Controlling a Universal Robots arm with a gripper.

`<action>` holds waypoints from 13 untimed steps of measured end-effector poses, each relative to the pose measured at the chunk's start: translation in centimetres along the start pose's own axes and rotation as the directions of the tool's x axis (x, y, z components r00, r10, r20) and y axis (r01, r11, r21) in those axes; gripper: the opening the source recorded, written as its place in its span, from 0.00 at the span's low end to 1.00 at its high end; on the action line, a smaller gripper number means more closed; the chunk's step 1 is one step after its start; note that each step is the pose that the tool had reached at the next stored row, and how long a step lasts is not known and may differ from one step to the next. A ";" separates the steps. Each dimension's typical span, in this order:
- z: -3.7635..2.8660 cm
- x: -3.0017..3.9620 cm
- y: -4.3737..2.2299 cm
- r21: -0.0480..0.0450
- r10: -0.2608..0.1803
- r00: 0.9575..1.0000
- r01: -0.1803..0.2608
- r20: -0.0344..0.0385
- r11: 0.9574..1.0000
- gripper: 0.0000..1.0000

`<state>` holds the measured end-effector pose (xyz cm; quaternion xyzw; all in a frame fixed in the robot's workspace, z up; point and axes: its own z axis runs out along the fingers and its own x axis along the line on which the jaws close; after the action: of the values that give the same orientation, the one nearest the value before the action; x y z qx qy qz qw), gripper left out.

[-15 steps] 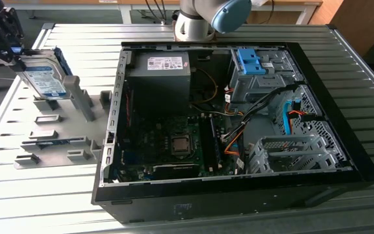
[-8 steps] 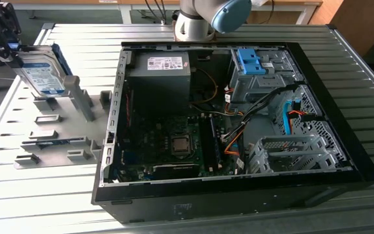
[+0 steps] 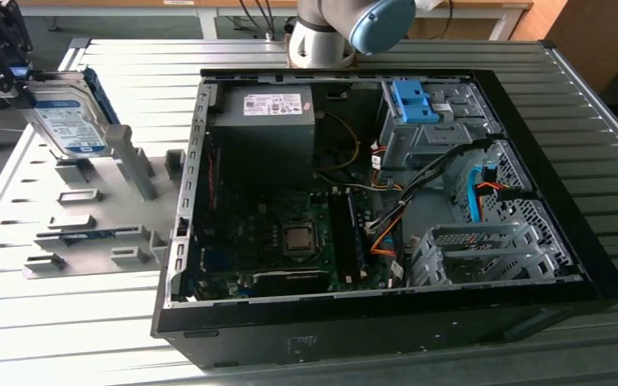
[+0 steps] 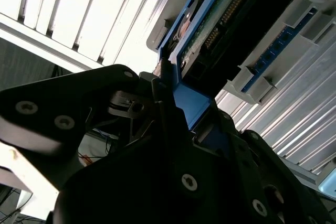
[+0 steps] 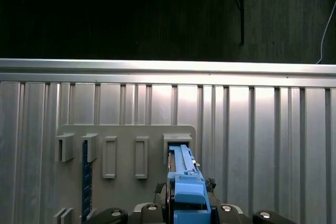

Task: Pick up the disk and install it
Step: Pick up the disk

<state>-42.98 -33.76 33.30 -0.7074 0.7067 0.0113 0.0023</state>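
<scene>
Exterior view: at the exterior view's left, the gripper (image 3: 19, 78) pinches the disk (image 3: 71, 122), tilted, near a grey holder plate (image 3: 100, 237) beside the open computer case (image 3: 395, 326); second wrist view: its jaws clamp the disk's blue rail; first wrist view: that rail points toward a holder slot.

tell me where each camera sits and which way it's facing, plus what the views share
Exterior view: off the arm and high, looking down on the open computer case and slatted table; the arm's base and the gripper show.
First wrist view: on the wrist, looking along the disk towards the grey fixture plate; dark gripper parts show.
Second wrist view: on the wrist, close against the gripper body, looking past its fingers.
Shared: all three show the gripper clamped on the disk.
</scene>
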 end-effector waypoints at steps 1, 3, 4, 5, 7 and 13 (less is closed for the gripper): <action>-0.01 0.00 0.00 0.000 0.000 1.000 0.000 0.000 1.000 0.36; -0.04 0.00 0.00 0.000 0.000 1.000 0.000 0.000 1.000 0.36; -0.06 0.00 0.00 0.000 0.000 1.000 0.000 0.000 1.000 0.36; -0.09 0.00 0.00 0.000 0.000 1.000 0.000 0.000 1.000 0.36; -0.15 0.00 0.00 0.000 0.000 1.000 0.000 0.000 1.000 0.36; -0.31 -0.01 0.00 0.000 0.000 1.000 0.000 0.000 1.000 0.36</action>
<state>-42.98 -33.76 33.62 -0.7074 0.7067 0.0113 0.0023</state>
